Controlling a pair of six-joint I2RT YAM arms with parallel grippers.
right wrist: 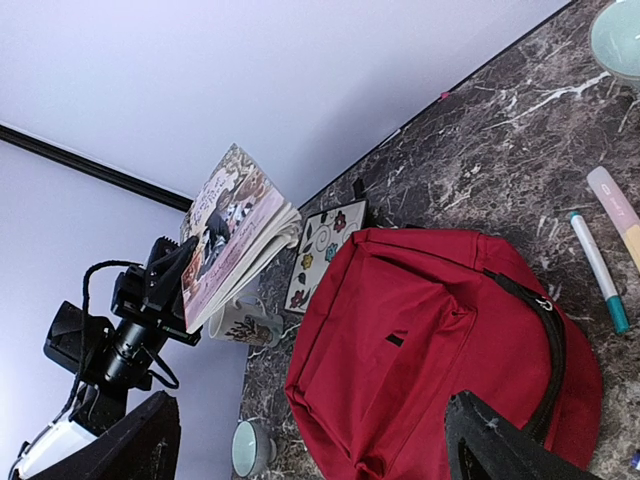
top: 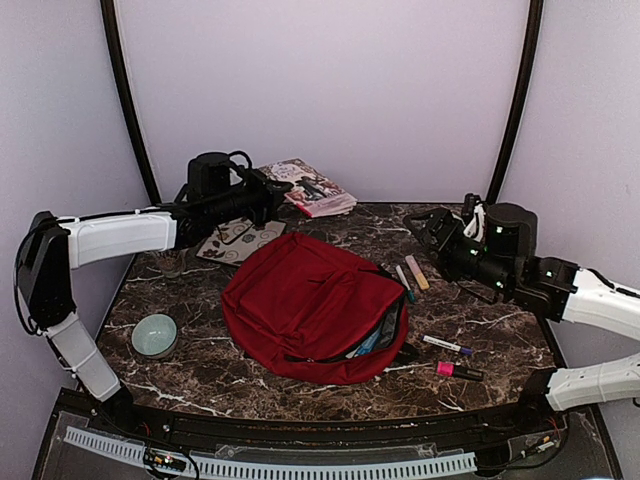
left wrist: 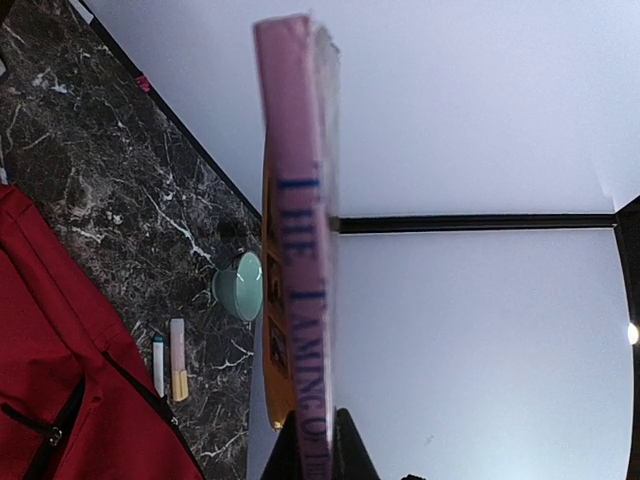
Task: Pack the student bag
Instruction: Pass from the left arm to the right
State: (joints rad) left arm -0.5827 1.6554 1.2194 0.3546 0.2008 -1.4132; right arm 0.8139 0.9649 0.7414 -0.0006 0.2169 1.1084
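The student bag (top: 305,300) is a large dark-red backpack lying flat mid-table, its zip open along the right side with blue items showing inside. It also shows in the left wrist view (left wrist: 45,350) and the right wrist view (right wrist: 430,340). My left gripper (top: 270,193) is shut on a pink-spined paperback book (top: 312,187), held in the air behind the bag. The fingers (left wrist: 352,450) clamp the spine (left wrist: 300,250). The book also shows in the right wrist view (right wrist: 235,230). My right gripper (top: 428,228) is open and empty, right of the bag, jaws wide apart.
A floral notebook (top: 238,240) and a mug (right wrist: 245,325) lie behind-left of the bag, a teal bowl (top: 155,335) front-left, another bowl (right wrist: 620,35) far right. Markers (top: 410,278) lie right of the bag; more pens (top: 447,345) and a pink one (top: 458,371) lie front-right.
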